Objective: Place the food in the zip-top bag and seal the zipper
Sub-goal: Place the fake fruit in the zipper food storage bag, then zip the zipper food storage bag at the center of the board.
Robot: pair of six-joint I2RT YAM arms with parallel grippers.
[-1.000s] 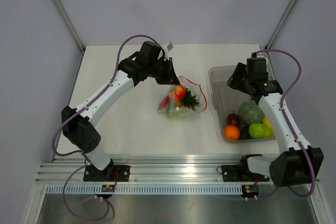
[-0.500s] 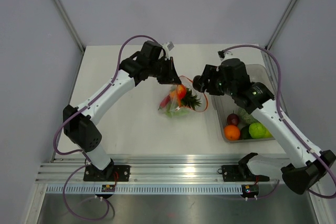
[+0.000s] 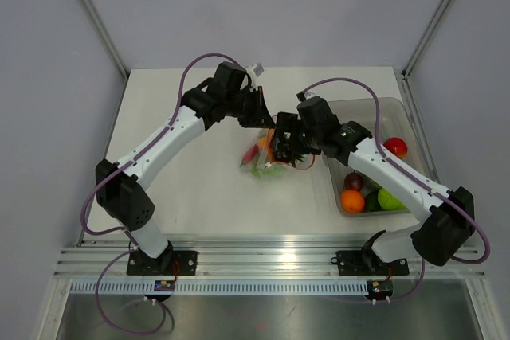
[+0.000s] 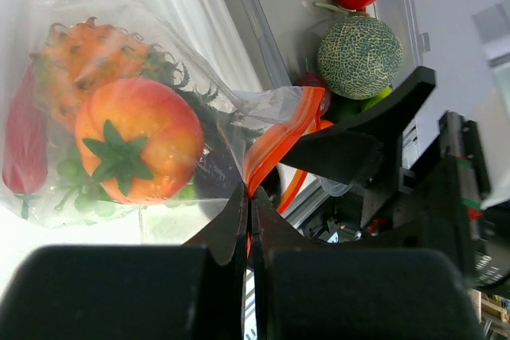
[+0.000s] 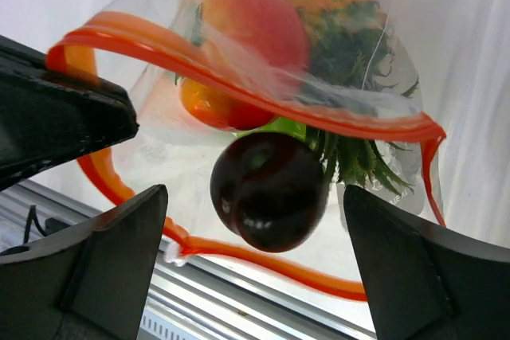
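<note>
Top external view: two arms meet over the zip-top bag, which lies near the middle of a white table, just left of a clear plastic bin.

The left gripper has its fingers pressed tight together on the zipper, lifting one side of the red-orange strip so the mouth gapes in a loop.

The right gripper faces that mouth with its fingers spread wide. Its wrist view shows a dark purple piece between them, touching neither finger and framed by the zipper loop. Whether it already rests inside the bag or is only at the mouth cannot be told.

Inside the bag are:
- a pineapple;
- an orange-red tomato-like piece with a green stalk;
- a slim red chilli;
- some green grapes.

The bin holds more food:
- a red round piece;
- an orange;
- a green piece;
- another dark piece;
- a netted melon, seen from the left wrist.

By this look the filling is partly done. Several pieces remain to be moved, and the zipper is not yet sealed.
</note>
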